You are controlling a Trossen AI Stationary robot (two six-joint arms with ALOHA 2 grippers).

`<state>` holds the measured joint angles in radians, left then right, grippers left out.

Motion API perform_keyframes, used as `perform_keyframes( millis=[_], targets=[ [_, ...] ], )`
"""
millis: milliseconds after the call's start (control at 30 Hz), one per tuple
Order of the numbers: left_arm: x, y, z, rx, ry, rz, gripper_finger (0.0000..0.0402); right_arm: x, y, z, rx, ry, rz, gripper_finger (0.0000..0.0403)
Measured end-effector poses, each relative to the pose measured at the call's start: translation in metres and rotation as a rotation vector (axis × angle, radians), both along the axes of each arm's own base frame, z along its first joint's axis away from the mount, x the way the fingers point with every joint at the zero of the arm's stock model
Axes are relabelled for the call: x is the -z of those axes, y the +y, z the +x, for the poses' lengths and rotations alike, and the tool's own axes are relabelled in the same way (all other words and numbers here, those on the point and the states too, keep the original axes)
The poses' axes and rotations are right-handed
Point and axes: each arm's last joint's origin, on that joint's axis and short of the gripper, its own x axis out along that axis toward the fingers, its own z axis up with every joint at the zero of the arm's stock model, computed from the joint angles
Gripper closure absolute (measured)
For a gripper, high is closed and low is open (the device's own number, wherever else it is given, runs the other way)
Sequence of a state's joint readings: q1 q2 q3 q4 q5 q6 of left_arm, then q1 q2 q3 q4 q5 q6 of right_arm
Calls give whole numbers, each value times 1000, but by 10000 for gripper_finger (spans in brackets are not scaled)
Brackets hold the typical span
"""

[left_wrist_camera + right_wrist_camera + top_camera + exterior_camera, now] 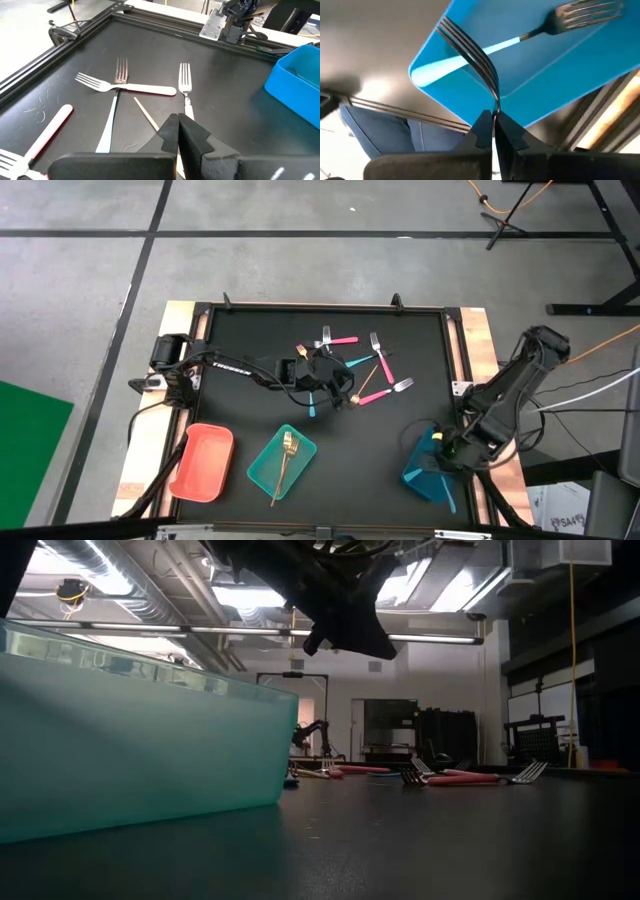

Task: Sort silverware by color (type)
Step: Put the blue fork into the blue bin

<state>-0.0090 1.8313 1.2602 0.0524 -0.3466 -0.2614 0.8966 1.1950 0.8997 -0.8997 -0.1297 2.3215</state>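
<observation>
Right gripper (pixel 493 131) clamps a fork over the blue tray; left gripper (pixel 178 135) hovers shut over the loose silverware.

The right gripper's fingers are pinched on the neck of a fork (pixel 472 55) held above the blue tray (pixel 425 470) at the table's near right corner; a light-blue-handled fork (pixel 520 37) already lies inside it. The left gripper hangs with fingers pressed together and empty above the scatter of pink-handled forks (pixel 127 87) and a light-blue-handled fork (pixel 114 105) in the middle of the table (pixel 420 360), toward the far edge. A gold piece (pixel 286 460) lies in the teal tray (pixel 262 470) at the near edge, with the red tray (pixel 203 463) just beside it toward the near left corner.
</observation>
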Motion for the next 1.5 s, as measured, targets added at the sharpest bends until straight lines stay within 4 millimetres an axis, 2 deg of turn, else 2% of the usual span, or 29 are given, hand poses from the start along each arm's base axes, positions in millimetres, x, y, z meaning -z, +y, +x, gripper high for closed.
perform_keyframes(
  millis=[233, 633, 1200, 1500],
  targets=[
    [0, 0, 0, 2, 1, 2, 401, 3, -11, -2, -7, 152, -10, 403],
    [0, 0, 0, 2, 1, 2, 401, 10, -19, 11, 65, 176, -63, 403],
    [0, 0, 0, 17, 13, 31, 401, 17, -15, 14, 94, 215, -80, 403],
    [0, 0, 0, 29, 21, 52, 401, 17, -15, 14, 94, 215, -80, 374]
  ],
)
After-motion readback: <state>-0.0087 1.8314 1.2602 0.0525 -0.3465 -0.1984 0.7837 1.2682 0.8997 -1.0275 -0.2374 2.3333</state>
